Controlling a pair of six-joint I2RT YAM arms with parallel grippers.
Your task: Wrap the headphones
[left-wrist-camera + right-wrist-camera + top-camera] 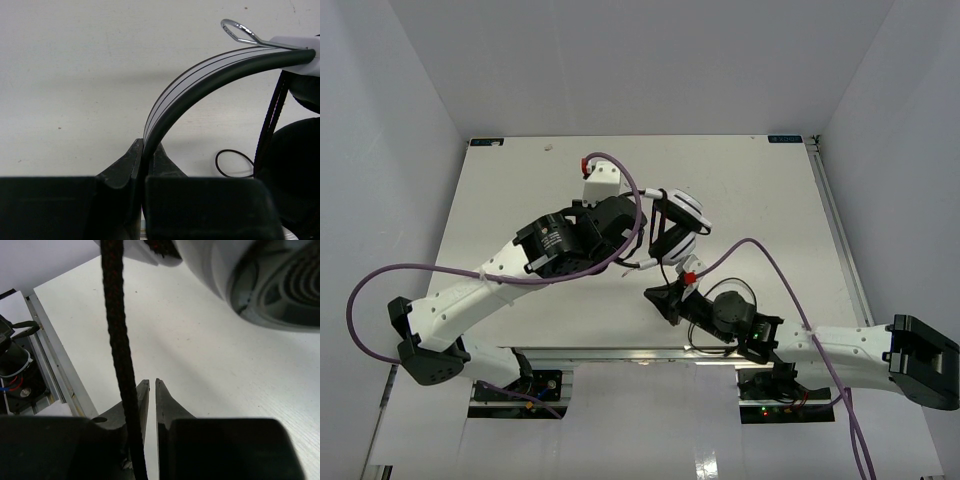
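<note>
The headphones (684, 212) are held off the table at its centre. My left gripper (602, 226) is shut on their black-and-white headband (200, 80), with the jaws (146, 146) pinching it near the middle of its arch. A dark ear cup (295, 165) hangs at the right of the left wrist view. My right gripper (658, 296) sits just below the headphones. Its jaws (152, 383) are closed to a thin slit with nothing between the tips. The dark cord (116, 315) runs down from a striped ear cup (270, 280) across the outside of the left finger. Cord slack (705, 338) loops near the front edge.
Purple robot cables (620, 170) arch over both arms. A metal rail (620, 352) runs along the table's near edge and also shows in the right wrist view (55, 365). White walls enclose the table on three sides. A small cord loop (235, 163) lies on the table.
</note>
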